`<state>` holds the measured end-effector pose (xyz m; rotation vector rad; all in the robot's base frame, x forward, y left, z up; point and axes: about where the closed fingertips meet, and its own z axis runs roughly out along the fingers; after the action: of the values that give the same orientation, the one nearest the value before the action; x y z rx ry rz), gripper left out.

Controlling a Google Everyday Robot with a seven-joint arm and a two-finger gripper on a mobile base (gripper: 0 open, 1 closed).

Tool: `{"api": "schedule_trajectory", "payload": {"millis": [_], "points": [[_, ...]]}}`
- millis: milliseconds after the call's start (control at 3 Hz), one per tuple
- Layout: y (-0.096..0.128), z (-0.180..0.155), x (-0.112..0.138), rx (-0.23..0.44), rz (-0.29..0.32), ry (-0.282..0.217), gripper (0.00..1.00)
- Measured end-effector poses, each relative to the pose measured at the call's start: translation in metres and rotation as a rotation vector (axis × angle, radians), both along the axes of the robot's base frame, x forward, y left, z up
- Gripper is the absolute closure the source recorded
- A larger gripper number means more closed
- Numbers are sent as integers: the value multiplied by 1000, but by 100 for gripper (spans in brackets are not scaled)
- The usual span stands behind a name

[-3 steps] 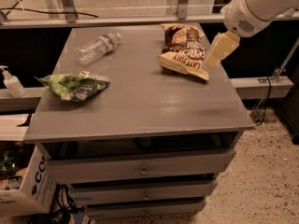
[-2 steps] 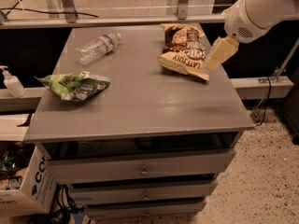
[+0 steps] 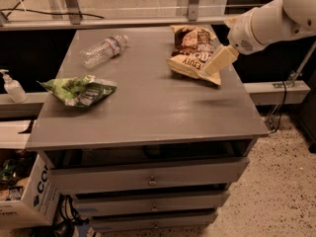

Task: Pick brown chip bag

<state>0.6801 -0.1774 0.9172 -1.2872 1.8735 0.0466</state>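
The brown chip bag lies on the grey table top at the far right, dark brown at its far end and tan-yellow with dark lettering at its near end. My gripper hangs from the white arm that comes in from the upper right. It sits just over the bag's right near corner, its cream finger overlapping the bag's edge. I cannot tell whether it touches the bag.
A clear plastic water bottle lies at the far left of the table. A flattened green bag lies at the left edge. Drawers are below the top. A pump bottle stands on a ledge to the left. A cardboard box is at the lower left.
The arm and gripper have shifted slightly down and to the left over the bag's right edge. The bag, bottle and green bag have not moved.
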Motion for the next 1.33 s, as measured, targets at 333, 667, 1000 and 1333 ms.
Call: {"api": "schedule_trajectory", "payload": {"millis": [333,667,1000,1333], "points": [[11,-14,25,84,24,23,0],[16,-35,48,122,13,55,0],[16,-57,65,112,-15,78,0],[13,-75,72,104,-37,87,16]]}}
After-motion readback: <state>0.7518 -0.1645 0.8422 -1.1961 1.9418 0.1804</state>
